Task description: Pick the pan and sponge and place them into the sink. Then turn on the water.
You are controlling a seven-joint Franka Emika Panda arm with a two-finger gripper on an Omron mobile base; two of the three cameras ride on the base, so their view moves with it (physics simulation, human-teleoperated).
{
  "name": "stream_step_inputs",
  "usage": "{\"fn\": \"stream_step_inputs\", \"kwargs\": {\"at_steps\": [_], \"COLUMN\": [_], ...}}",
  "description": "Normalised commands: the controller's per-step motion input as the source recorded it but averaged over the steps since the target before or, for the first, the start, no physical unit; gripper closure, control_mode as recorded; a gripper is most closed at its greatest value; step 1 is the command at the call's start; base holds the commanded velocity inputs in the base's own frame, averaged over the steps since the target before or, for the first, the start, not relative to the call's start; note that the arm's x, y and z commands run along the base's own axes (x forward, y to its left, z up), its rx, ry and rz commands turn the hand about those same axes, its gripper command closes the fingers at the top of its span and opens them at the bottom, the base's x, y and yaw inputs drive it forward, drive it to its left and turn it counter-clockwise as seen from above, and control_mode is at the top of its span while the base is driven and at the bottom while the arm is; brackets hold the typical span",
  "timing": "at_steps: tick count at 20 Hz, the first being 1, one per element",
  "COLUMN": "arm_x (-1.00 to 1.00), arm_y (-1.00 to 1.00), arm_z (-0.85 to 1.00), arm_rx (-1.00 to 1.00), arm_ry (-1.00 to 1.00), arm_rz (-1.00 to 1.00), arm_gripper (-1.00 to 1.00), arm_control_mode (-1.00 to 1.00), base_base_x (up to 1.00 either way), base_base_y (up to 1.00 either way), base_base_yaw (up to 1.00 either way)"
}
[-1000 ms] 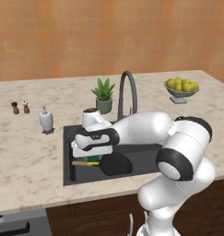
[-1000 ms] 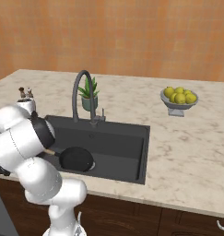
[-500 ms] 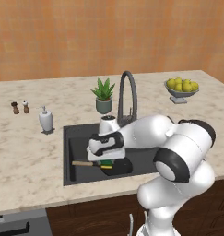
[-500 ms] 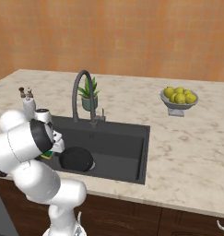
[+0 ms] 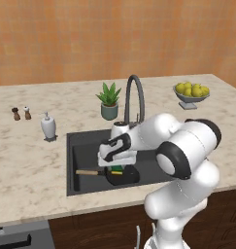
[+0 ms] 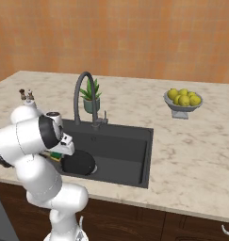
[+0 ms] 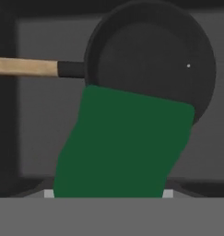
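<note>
Gripper (image 5: 116, 165) apparently grips sponge (image 7: 122, 145) above pan (image 7: 152, 55) in sink (image 5: 83, 146).

White arm (image 5: 153, 133) bent low and forward, end effector (image 5: 114, 164) pointing down, clamped on sponge (image 7: 122, 147)

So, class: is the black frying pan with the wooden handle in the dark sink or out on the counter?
In. The black frying pan lies flat on the floor of the dark grey sink, its wooden handle inside the basin too.
</note>
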Motion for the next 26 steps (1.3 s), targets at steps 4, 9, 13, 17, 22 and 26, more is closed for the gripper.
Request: {"fn": "stream_step_inputs", "kwargs": {"at_steps": [4, 9, 13, 17, 22, 26], "arm_x": [0.34, 0.31, 0.28, 0.23, 0.21, 0.26], "arm_y": [0.0, -0.02, -0.01, 0.0, 0.0, 0.0], "arm_z": [-0.23, -0.34, -0.48, -0.46, -0.39, -0.31], "arm_rx": [0.0, 0.0, 0.0, 0.0, 0.0, 0.0], "arm_ry": [0.0, 0.0, 0.0, 0.0, 0.0, 0.0], "arm_rz": [0.0, 0.0, 0.0, 0.0, 0.0, 0.0], "arm_gripper": [1.0, 1.0, 1.0, 1.0, 1.0, 1.0], "arm_control_mode": [-1.0, -1.0, -1.0, -1.0, -1.0, -1.0], "base_base_x": [0.0, 0.0, 0.0, 0.0, 0.0, 0.0], "base_base_y": [0.0, 0.0, 0.0, 0.0, 0.0, 0.0], "base_base_yaw": [0.0, 0.0, 0.0, 0.0, 0.0, 0.0]}}
